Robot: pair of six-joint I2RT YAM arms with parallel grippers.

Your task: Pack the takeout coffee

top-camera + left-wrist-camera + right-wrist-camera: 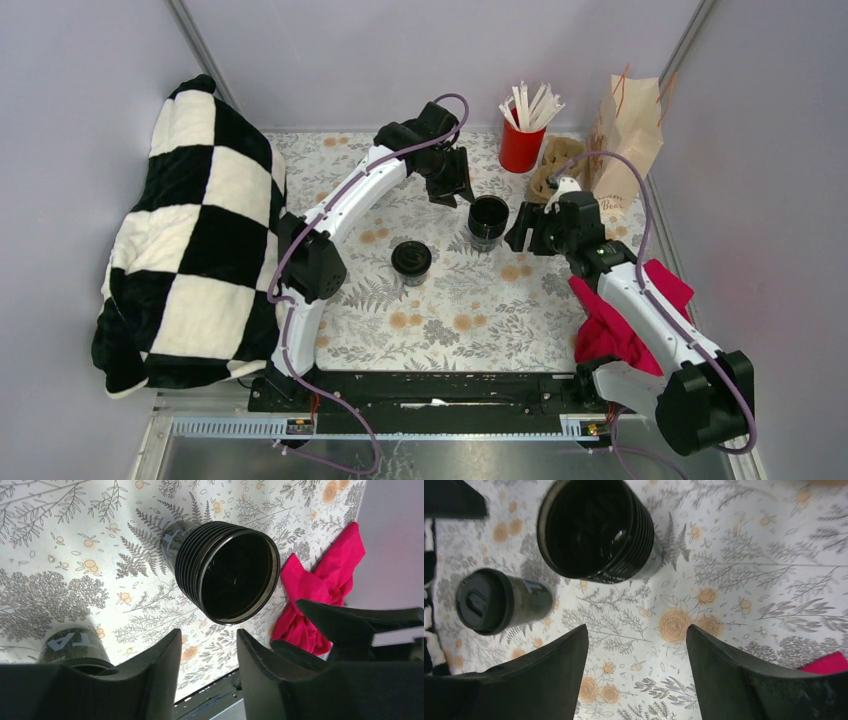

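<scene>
The takeout coffee (411, 259), a small black cup with a round black lid, stands upright mid-table; it also shows in the right wrist view (486, 601) and at the left wrist view's lower left edge (75, 647). Right of it stands an open, ribbed black cup (488, 220) (227, 572) (596, 527) without a lid. My left gripper (452, 190) (209, 635) hovers just behind the ribbed cup, open, nothing between its fingers. My right gripper (520, 228) (636, 630) is just right of that cup, open wide and empty.
A red cup of white sticks (520, 140), a brown pulp carrier (555, 165) and a tall paper bag (628, 135) stand at the back right. A red cloth (612, 325) lies under the right arm. A black-and-white checked blanket (195, 240) covers the left side.
</scene>
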